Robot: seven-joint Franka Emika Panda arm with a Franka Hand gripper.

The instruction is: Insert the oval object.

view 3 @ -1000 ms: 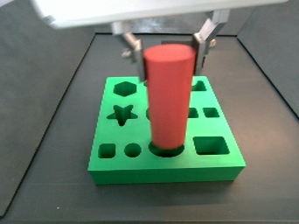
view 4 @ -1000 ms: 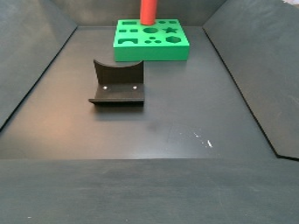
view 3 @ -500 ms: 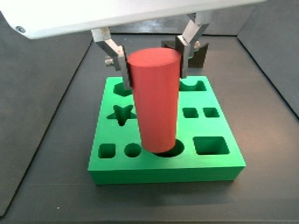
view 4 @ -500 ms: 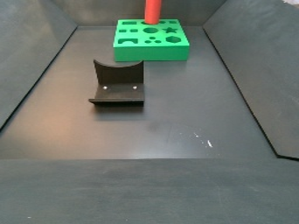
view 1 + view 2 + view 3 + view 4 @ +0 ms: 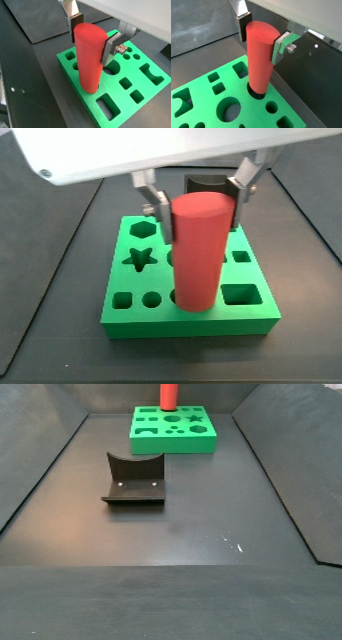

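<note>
Since 2 s ago the gripper (image 5: 91, 34) has closed in around the peg's top; whether its pads actually clamp it, I cannot tell. Below it, the oval object (image 5: 260, 55) is still above the green block (image 5: 190, 314); keep it vertical while pressing down.

The green block (image 5: 191, 278) is seen close, from above, in a side view, and far across the desk (image 5: 174, 534) in a side view. In both wrist views the gripper (image 5: 91, 37) is framed closely.
</note>
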